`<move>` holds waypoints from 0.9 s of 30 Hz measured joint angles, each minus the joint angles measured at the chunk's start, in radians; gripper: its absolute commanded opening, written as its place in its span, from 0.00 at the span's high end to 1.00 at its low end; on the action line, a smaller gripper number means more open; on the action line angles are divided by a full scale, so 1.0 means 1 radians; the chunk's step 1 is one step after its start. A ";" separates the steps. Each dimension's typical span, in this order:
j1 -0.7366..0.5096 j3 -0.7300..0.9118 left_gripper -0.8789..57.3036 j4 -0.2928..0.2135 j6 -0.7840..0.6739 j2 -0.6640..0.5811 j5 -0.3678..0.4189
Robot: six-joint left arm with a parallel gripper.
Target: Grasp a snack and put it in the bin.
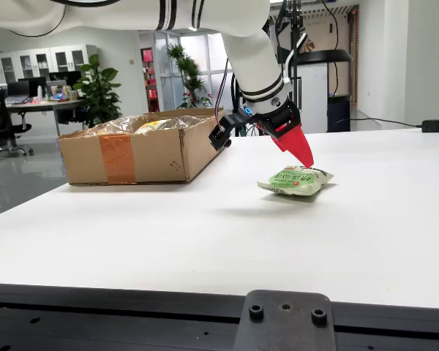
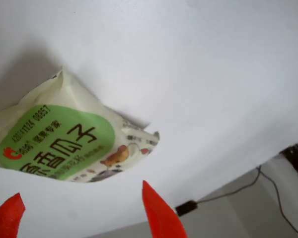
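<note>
Side view first: I see the gripper [image 1: 303, 156] with its red fingertips [image 1: 298, 145] poised just above the snack packet [image 1: 295, 180], which lies flat on the white table [image 1: 205, 234]. The cardboard box [image 1: 139, 152] sits well apart to the left in that view, already holding crinkly packets. From the view riding on the gripper, the fingertips stand spread apart with nothing between them, so I read the claw as released; the green-labelled packet lies on the table beyond the tips.
</note>
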 measured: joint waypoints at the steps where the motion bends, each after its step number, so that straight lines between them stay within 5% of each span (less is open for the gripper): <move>1: 0.001 0.003 0.20 0.003 0.000 0.001 -0.001; 17: 0.000 0.042 0.22 0.011 0.001 0.029 -0.030; 27: -0.014 0.056 0.52 0.006 0.001 0.035 -0.037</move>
